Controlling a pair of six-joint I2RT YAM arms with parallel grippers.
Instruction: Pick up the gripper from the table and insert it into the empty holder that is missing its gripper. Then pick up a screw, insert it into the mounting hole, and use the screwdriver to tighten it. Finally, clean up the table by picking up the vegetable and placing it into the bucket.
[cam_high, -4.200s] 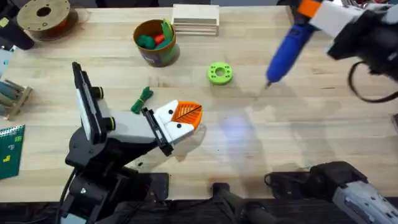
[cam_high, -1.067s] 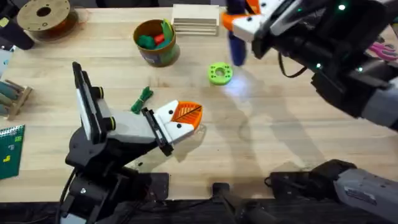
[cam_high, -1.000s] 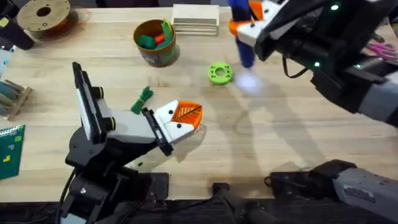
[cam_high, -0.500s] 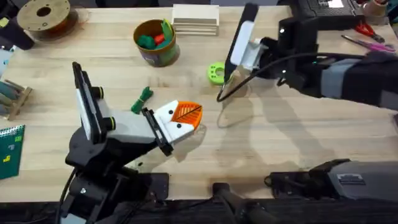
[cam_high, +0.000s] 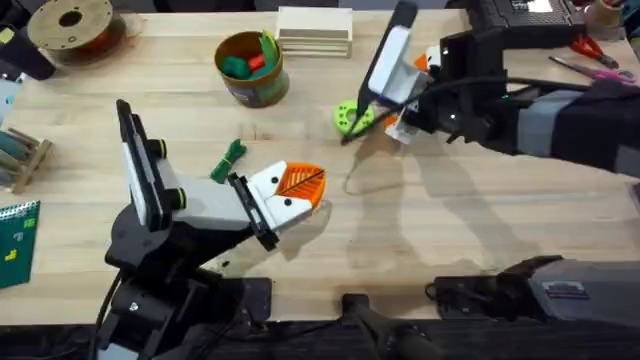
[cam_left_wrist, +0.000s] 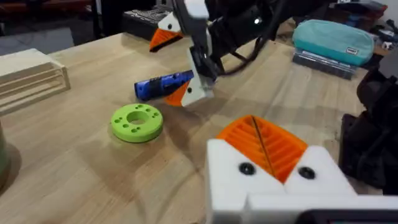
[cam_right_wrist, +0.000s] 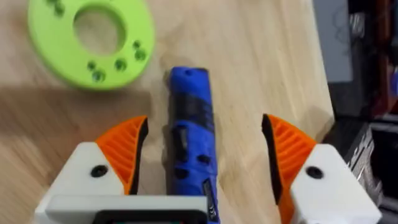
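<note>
Blue screwdriver (cam_right_wrist: 190, 149) lying flat on wooden table (cam_high: 480, 230), just beside lime-green ring disc (cam_high: 352, 117). Right gripper (cam_right_wrist: 202, 163) spread wide, pads either side of the tool, clear of it. Left gripper (cam_left_wrist: 264, 158) resting low near the table's front edge, orange pads pressed together, apparently empty. Dark-green vegetable (cam_high: 229, 159) on the table beside the left arm. Bucket (cam_high: 249, 68) toward the back, holding toys.

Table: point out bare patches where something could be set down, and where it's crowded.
Bare wood in front of the right tool, toward the near edge. Bare strip between the bucket and the vegetable. Crowded around the green ring, where the screwdriver lies between open fingers.
</note>
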